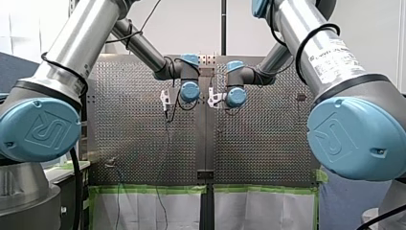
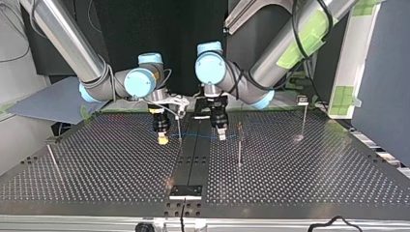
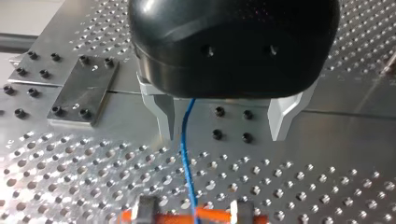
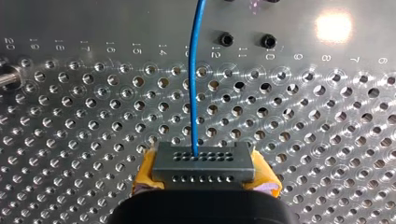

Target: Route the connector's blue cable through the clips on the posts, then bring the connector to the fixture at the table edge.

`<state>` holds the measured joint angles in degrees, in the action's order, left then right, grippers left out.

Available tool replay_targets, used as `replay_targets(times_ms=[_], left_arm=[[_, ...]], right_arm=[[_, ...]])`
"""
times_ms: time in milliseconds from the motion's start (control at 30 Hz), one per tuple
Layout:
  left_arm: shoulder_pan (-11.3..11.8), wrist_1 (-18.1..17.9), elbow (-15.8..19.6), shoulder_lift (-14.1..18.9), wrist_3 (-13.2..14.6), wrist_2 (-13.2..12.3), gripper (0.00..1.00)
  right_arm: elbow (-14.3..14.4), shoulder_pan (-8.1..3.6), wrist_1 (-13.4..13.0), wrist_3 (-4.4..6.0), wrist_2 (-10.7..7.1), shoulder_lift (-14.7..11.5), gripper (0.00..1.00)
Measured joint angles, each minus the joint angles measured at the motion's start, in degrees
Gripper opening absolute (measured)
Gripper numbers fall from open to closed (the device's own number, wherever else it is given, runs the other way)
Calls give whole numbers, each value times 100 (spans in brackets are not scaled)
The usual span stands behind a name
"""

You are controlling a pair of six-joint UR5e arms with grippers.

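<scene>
My right end effector [image 4: 205, 176] clamps the connector [image 4: 204, 161] between yellow pads, low over the worktop [image 4: 93, 116] — so the cable [image 4: 192, 84] runs out straight ahead. My left end effector [image 3: 224, 122] stands open astride that cable — placed, I judge, to close on it and steer it to a post [image 2: 239, 145]. One clip looks threaded already.

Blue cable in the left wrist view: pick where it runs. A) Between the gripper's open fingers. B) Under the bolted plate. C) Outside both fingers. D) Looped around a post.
A: the blue cable runs between my left gripper's spread fingers, close to one of them, toward the connector clamped in my right gripper.
</scene>
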<state>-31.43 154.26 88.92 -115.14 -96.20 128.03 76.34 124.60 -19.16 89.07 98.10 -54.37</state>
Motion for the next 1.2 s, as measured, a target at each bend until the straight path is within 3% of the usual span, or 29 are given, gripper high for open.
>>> replay_targets(times_ms=[533,900,1200], left_arm=[[110,86,-267,-140,151,0,100],[134,89,-274,-143,167,-333,100],[138,40,-268,-143,247,-161,100]], right_arm=[[-3,4,24,1,0,0,0],[-2,6,51,-6,0,-2,0],[-3,8,74,-10,-6,-1,0]])
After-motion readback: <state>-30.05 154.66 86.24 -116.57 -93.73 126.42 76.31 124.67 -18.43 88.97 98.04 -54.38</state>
